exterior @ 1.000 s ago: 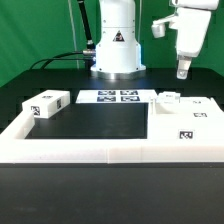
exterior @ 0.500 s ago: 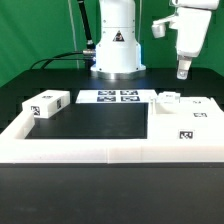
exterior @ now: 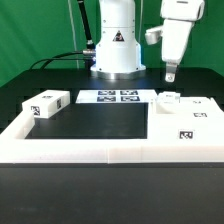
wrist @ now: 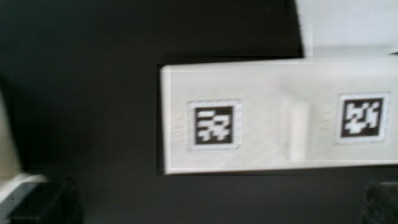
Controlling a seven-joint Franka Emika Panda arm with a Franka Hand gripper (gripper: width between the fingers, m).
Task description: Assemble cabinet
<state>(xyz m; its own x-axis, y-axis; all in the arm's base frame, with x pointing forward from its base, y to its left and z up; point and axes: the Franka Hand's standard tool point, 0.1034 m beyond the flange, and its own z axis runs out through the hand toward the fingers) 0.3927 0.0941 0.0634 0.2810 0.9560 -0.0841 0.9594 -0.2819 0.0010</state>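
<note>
The tool point(exterior: 170, 72) has just slid toward nine o'clock, jaws wide apart and empty, above the cabinet panels point(exterior: 186, 118) at three o'clock on the worktop point(exterior: 100, 125). It looks to be lining up a first pickup.

No words or numbers could be read. The robot base point(exterior: 117, 52) had a black triangle sign. In front of it, the marker board point(exterior: 107, 97) showed four square tags; a cabinet panel point(exterior: 186, 122) farther out had one.
</note>
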